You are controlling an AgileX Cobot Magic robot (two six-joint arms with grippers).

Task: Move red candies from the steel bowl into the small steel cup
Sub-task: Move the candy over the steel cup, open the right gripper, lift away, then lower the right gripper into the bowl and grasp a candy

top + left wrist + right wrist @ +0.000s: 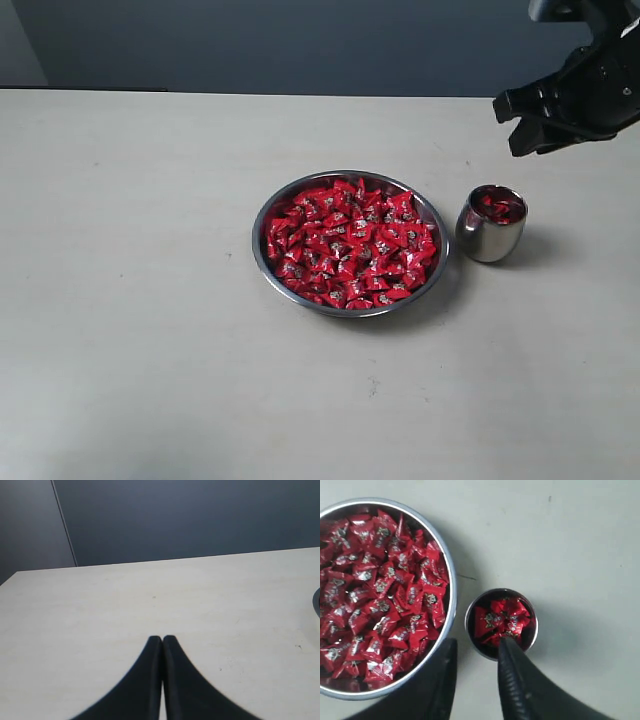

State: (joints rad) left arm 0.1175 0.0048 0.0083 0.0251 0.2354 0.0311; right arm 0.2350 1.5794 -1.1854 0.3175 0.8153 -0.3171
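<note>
A pale tabletop point(130, 300) runs back to a dark wall point(300, 40). The steel bowl point(256, 245) is heaped with red candies point(350, 245). The small steel cup point(484, 238) stands just beside the bowl, already holding a few. The right gripper point(505, 128) hangs raised off the bowl's cup side, fingers spread and empty. No further candy looks due: draw back up, away from the bowl, and close. The left gripper point(162, 639), fingers pressed together, idles away from the bowl. Wrapper marks are too small to read.
</note>
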